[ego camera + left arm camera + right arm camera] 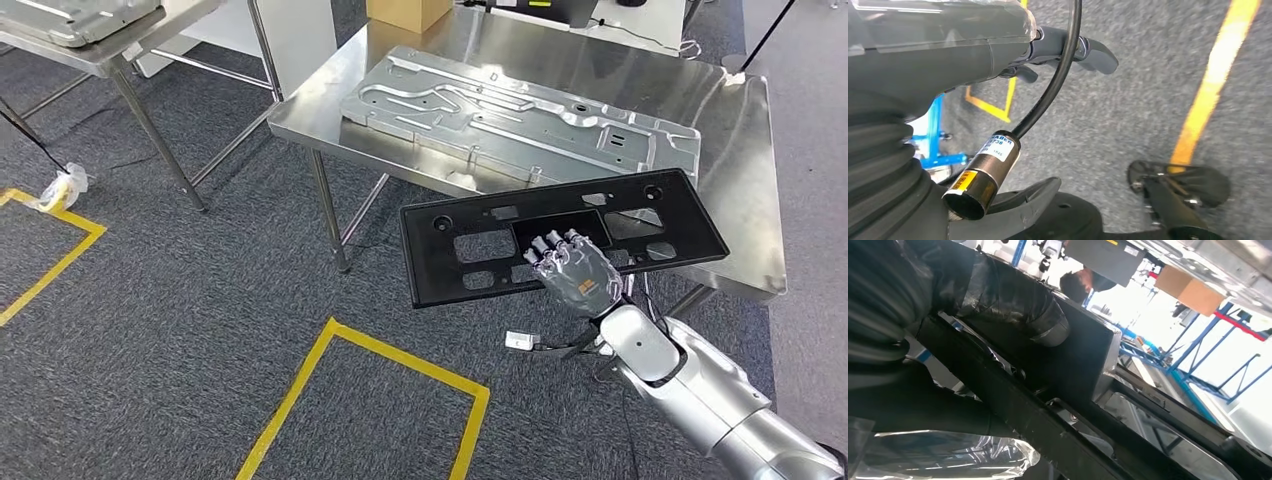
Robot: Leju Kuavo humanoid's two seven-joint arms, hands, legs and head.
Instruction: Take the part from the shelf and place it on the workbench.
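Right arm reaching forward from near right, right hand (577, 272) back-up with fingers curled over black part (470, 245), gripping it, left hand (1048, 47) hanging, fingers loosely apart.

**Factory workshop floor**

An industrial workshop is indicated: stainless steel workbenches (740, 120) are set on grey carpet marked with yellow floor tape (300, 395), a stamped metal panel (520, 120) is laid on the near bench, and blue racking (1198, 340) is seen beyond.
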